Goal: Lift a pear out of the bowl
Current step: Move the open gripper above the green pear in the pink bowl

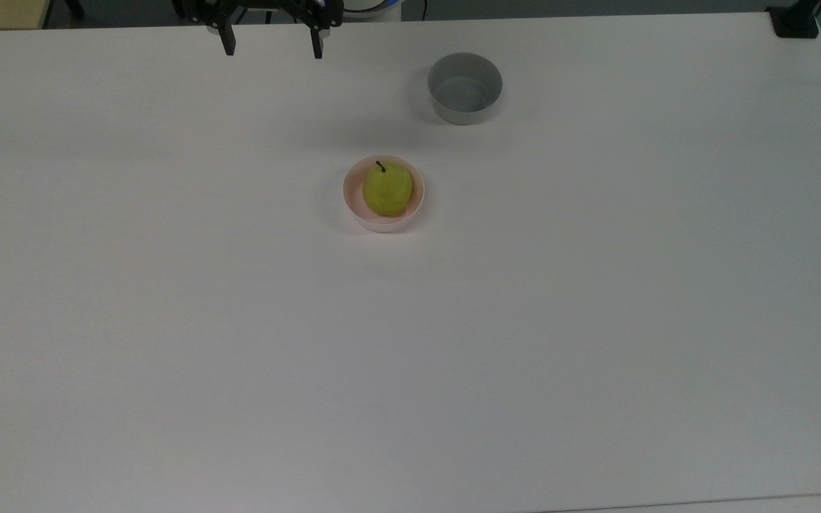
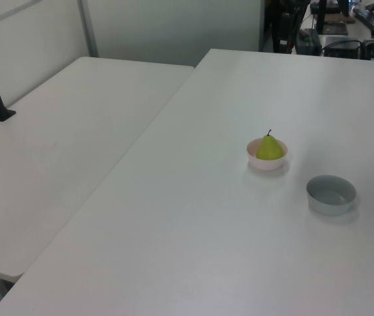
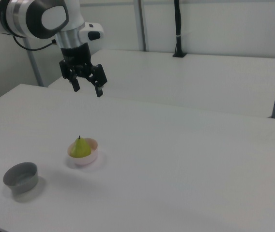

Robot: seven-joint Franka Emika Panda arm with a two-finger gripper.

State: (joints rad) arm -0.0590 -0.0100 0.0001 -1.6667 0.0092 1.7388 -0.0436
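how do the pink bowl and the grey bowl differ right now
The pink bowl is pale pink; the grey bowl is grey. The pink bowl holds the pear, stem up, while the grey bowl is empty. The grey bowl's walls look straighter and the pink bowl's more rounded. Both are small, round, upright and standing apart on the white table.

The bowl [image 3: 84,155] hides the pear's [image 3: 81,147] underside from you. In the top view, the upper edge cuts off the gripper [image 1: 272,47] above its fingers.

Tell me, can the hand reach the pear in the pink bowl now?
Probably yes. The hand hangs open above the table, and the pear sits exposed in the pink bowl with nothing over it.
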